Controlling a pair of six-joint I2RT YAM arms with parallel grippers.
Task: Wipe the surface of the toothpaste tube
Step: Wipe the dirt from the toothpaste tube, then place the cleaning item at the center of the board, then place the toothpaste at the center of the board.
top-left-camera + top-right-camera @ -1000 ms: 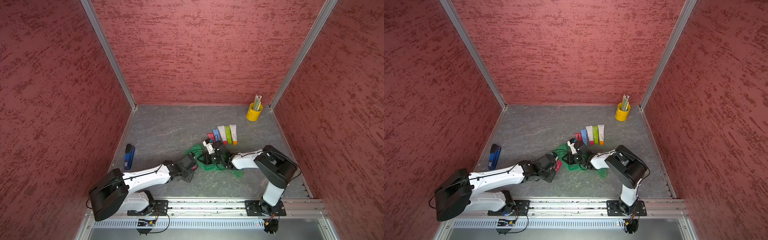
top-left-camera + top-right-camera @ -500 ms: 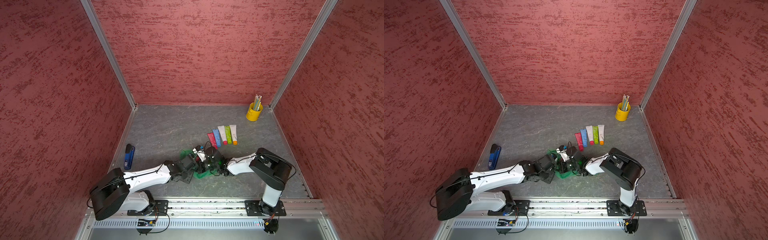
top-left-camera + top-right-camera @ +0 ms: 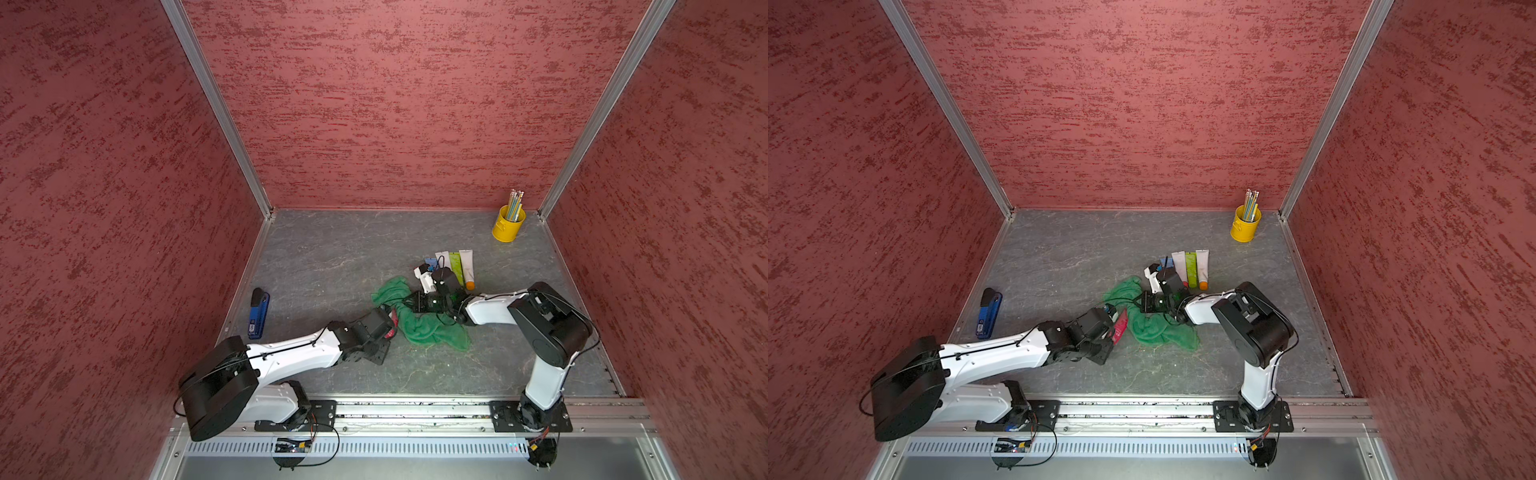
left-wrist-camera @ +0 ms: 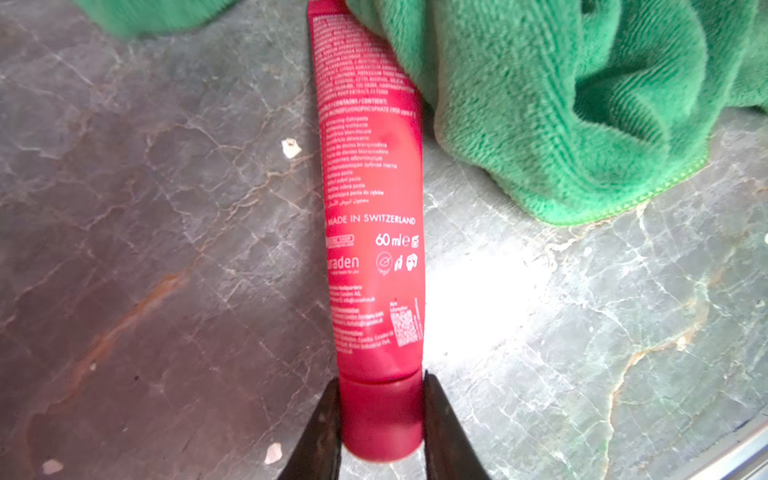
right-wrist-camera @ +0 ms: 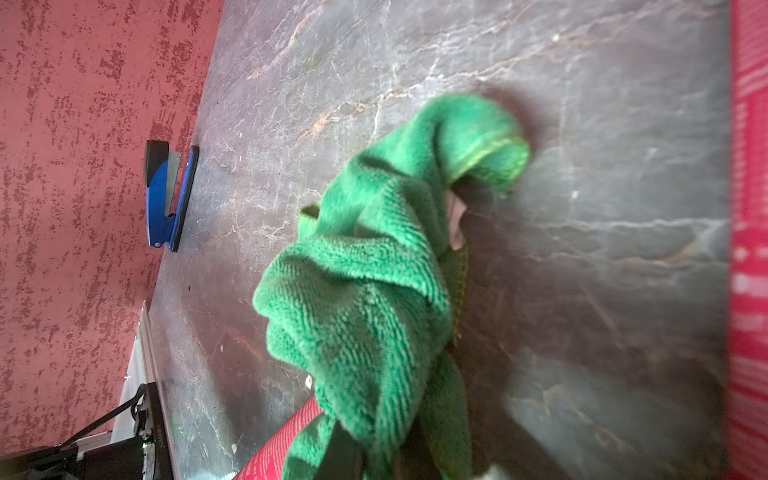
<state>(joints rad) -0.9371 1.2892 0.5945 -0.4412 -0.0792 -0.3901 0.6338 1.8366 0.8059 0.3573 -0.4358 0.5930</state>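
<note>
Two grippers share the job. Nearest the rail, the left gripper (image 4: 380, 419) pinches the cap of the red plastic toothpaste tube (image 4: 372, 232). The tube lies low over the grey marbled tabletop (image 4: 166, 208) at front centre; whether it rests on the surface I cannot tell. In a top view the tube (image 3: 1120, 326) runs its long axis from that grip toward 1 o'clock. The crumpled green microfibre cloth (image 3: 1154, 326) touches its far end from the 3 o'clock side. The right gripper (image 5: 374, 461), pressed together on a bunch of that cloth, sits at 2 o'clock of the tube. I judge the coming stroke must drag the cloth down the axis toward 7 o'clock. Farther off, at 1 o'clock, lie a row of coloured tubes (image 3: 1191, 268), then a yellow metal pencil cup (image 3: 1245, 228).
</note>
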